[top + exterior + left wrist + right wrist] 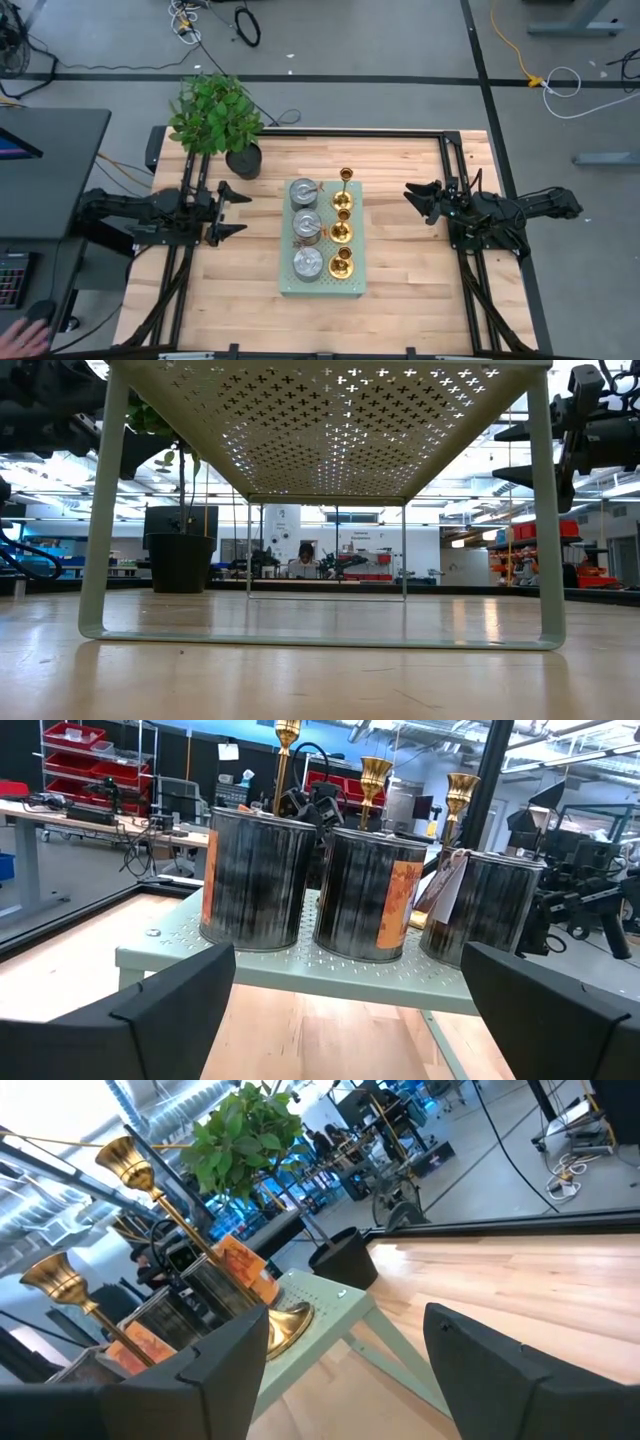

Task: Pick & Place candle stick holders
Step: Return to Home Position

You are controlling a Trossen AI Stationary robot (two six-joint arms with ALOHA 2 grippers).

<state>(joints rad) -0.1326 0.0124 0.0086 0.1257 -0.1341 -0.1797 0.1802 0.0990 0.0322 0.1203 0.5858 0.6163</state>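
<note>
Three brass-gold candle stick holders [342, 230] stand upright on their round bases in a row along the right side of a pale green perforated stand [322, 285]. Their cups show in the left wrist view [375, 772], and two show in the right wrist view [125, 1158]. My left gripper [238, 210] is open, above the table left of the stand. My right gripper [412, 200] is open, right of the stand. Neither touches anything.
Three metal cans [306, 228] stand in a row on the stand's left side, between my left gripper and the candle stick holders. A potted green plant [215, 115] stands at the table's far left. Bare wood lies on both sides of the stand.
</note>
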